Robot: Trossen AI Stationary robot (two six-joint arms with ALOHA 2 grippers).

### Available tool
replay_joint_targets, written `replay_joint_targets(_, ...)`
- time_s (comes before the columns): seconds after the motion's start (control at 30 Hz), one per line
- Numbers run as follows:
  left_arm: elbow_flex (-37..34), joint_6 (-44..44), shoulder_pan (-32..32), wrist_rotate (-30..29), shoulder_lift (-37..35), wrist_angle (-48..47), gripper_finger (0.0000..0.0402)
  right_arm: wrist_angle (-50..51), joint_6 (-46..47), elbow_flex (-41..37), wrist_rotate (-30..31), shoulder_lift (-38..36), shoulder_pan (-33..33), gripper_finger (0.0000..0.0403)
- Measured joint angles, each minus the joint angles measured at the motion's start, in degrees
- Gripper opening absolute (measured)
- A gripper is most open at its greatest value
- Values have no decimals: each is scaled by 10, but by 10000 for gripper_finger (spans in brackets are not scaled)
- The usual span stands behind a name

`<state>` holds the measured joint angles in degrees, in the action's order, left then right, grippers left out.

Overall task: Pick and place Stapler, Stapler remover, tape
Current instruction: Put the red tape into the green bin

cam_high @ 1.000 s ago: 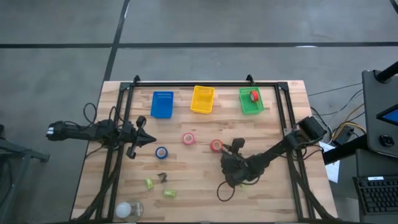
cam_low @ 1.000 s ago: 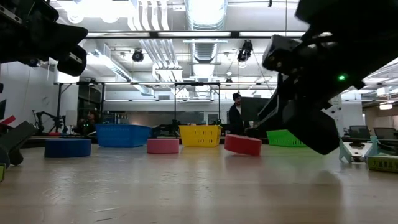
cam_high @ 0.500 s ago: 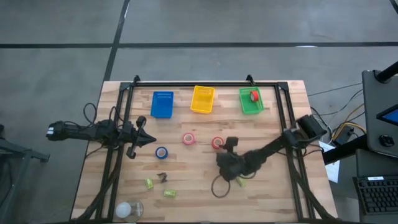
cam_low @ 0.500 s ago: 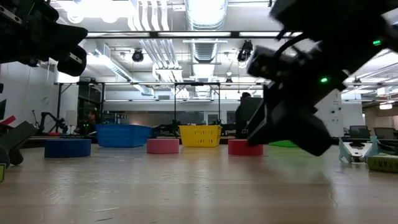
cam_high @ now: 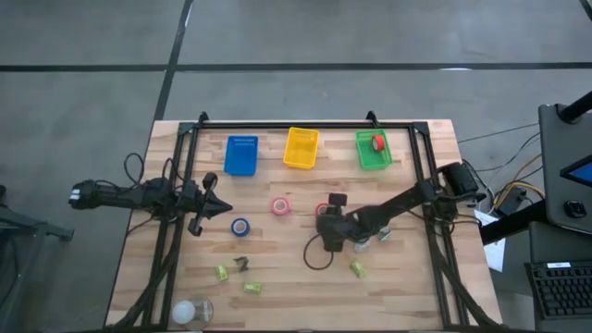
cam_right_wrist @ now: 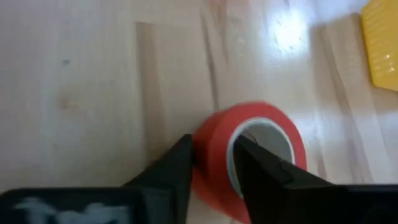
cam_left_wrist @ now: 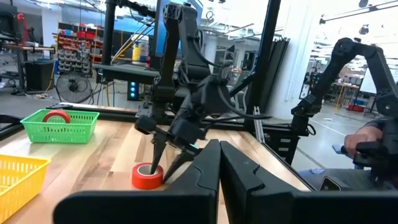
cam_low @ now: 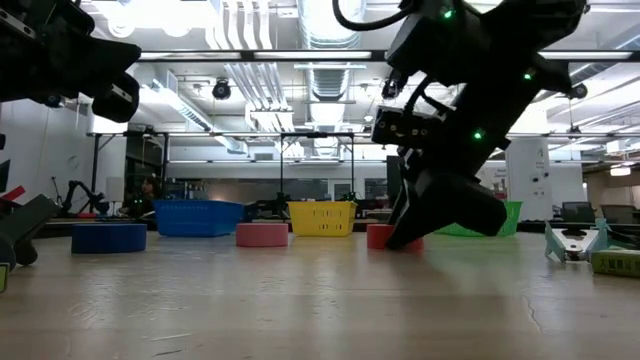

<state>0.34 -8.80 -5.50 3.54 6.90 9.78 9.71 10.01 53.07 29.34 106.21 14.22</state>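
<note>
The red tape (cam_right_wrist: 249, 155) is a short, wide ring with a pale inner core and an open centre. It lies flat on the wooden table (cam_high: 296, 277), its hole facing straight up; being round, it has no long axis. It sits near the table's middle, in front of the yellow basket (cam_high: 301, 148) and the green basket (cam_high: 372, 154).

The right gripper (cam_right_wrist: 214, 163) points down at it, and its fingers (cam_right_wrist: 174, 171) straddle the ring's wall, one outside and one in the hole, narrowly parted and pinching it.

The left gripper (cam_high: 222, 207) waits at the left, fingers fully closed on nothing, near the blue tape (cam_high: 240, 227).
</note>
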Motion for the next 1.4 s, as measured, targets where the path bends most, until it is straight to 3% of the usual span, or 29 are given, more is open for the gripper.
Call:
replay_joint_targets(0.17,0,0,0,0,0,0,10,12,5,1,-16,-25,-15,35)
replay_joint_targets(0.47,0,0,0,0,0,-2,10,129,52,-1,26,-128,-70,36)
replay_joint_targets(0.73,0,0,0,0,0,-8,10,234,84,-3,3,-264,-188,43)
replay_joint_targets(0.9,0,0,0,0,0,-9,10,237,96,-10,-107,-321,-298,44)
replay_joint_targets(1.2,0,0,0,0,0,-9,10,206,82,-24,-219,-307,-452,47)
replay_joint_targets(1.4,0,0,0,0,0,-9,10,191,61,-26,-225,-255,-489,49)
